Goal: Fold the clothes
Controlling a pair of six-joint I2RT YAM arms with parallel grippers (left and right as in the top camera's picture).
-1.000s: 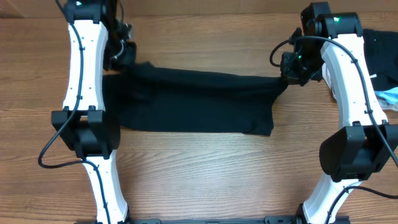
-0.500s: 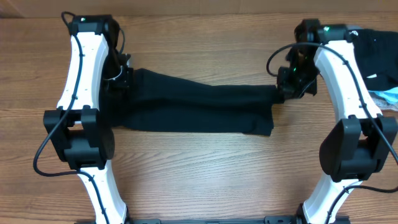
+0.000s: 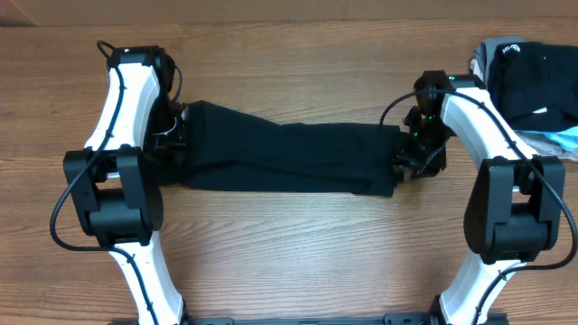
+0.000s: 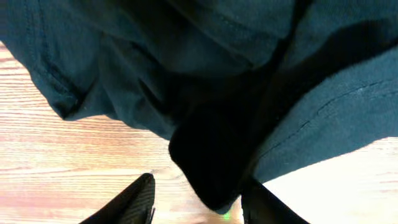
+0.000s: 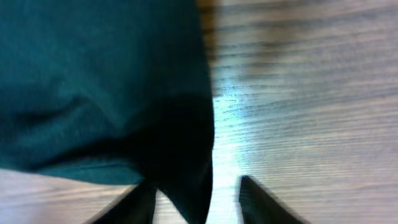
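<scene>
A black garment (image 3: 289, 158) lies on the wooden table as a long folded band between the two arms. My left gripper (image 3: 176, 135) is at its left end. In the left wrist view the fingers (image 4: 196, 202) are spread apart, with a corner of the black cloth (image 4: 186, 62) lying between them. My right gripper (image 3: 406, 162) is at the garment's right end. In the right wrist view its fingers (image 5: 196, 202) are also spread, with a point of the cloth (image 5: 93, 81) between them. Both grippers are low over the table.
A pile of dark clothes (image 3: 533, 77) lies at the far right edge of the table, with a light blue item (image 3: 564, 140) just in front of it. Bare wood (image 3: 289, 253) stretches in front of the garment.
Both arms have come toward the front and down, carrying the garment's far edge over onto the near part. The cloth now lies as a narrower band.
</scene>
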